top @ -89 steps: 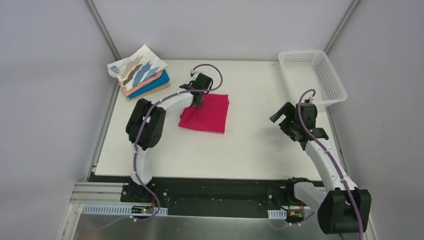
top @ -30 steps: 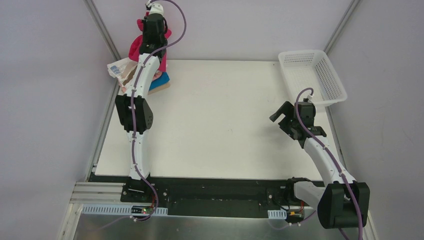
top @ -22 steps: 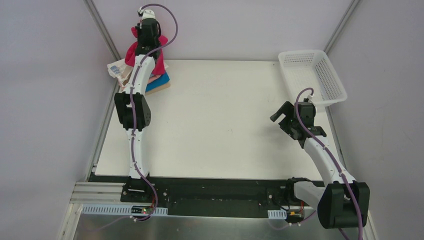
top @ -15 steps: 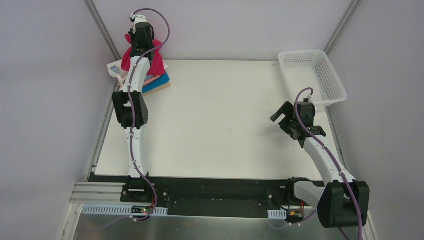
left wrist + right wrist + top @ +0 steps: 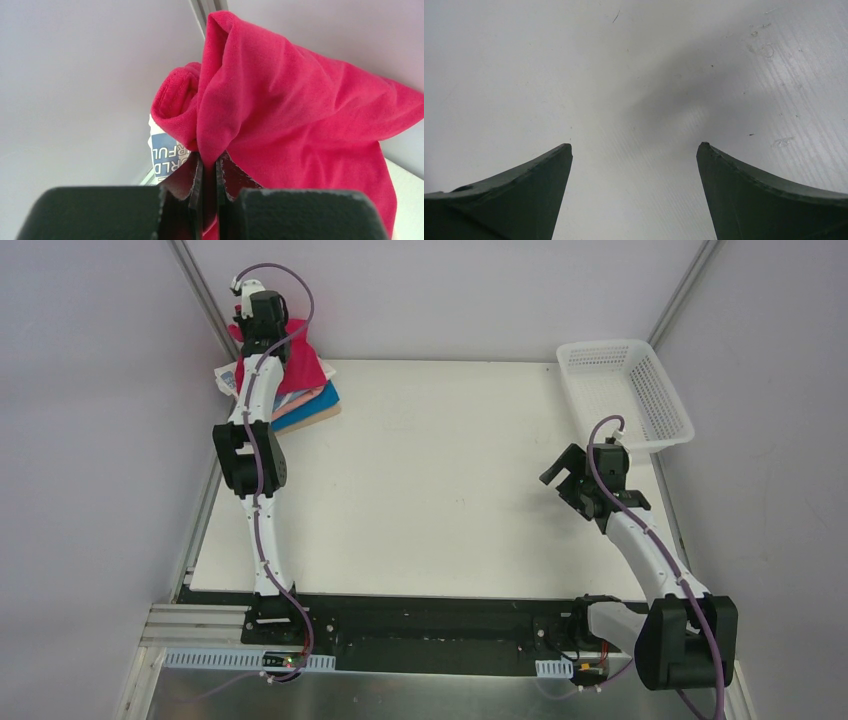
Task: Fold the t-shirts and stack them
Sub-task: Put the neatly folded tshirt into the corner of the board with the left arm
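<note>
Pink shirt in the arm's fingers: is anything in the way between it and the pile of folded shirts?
Nothing visible is. The crimson-pink cloth t-shirt hangs pinched in the left gripper's shut fingers directly over the stack of folded t-shirts in the far-left corner, with no other thing between them.

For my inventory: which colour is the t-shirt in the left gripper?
The t-shirt is plain crimson-pink; clearest in left wrist view.

I see a white table (image 5: 450, 510) filling the middle of my overhead view. A white plastic mesh basket (image 5: 668, 405) sits at its two o'clock corner. A black mounting rail (image 5: 430, 625) runs along the six o'clock edge. Pale walls (image 5: 450, 290) stand at nine, twelve and three o'clock, with slanted metal posts (image 5: 205, 295) at eleven and one.
</note>
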Tool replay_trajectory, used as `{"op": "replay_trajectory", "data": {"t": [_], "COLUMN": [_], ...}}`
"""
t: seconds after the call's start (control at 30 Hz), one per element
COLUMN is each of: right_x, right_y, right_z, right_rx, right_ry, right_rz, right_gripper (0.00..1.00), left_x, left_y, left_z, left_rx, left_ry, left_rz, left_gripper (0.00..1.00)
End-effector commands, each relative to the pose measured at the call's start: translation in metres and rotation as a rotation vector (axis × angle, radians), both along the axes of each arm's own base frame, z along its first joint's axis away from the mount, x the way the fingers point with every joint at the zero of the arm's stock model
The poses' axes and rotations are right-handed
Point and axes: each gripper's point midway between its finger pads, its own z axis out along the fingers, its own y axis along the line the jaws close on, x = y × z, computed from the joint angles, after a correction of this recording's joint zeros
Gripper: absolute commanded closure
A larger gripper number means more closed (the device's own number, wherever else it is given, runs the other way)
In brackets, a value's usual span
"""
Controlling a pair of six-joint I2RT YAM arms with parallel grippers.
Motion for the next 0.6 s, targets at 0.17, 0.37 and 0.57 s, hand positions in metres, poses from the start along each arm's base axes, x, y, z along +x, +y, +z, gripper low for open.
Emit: {"op": "replay_trajectory", "data": {"t": [0.17,0.37,0.57], "right_x": [0.013,0.013,0.013], "right_y": [-0.004,-0.004,-0.004], "right_z": [0.013,0.012,0.013], "right_rx": [-0.019,-0.019,-0.02], "right_ry": [-0.04,-0.038,-0.038], "right_rz": [-0.004,-0.004,-0.005], "right_gripper": [0.01,0.01,0.01], "left_x": [-0.024,-0.031,-0.036], "left_y": [0.021,0.034,0.041], "left_z": [-0.004,-0.009,0.005], "left_rx": [-0.037,-0.074,-0.064], "left_ry": [-0.01,-0.015,-0.023], "left_rz": [0.129,0.145,0.15], "left_gripper": [0.99,0.92,0.29]}}
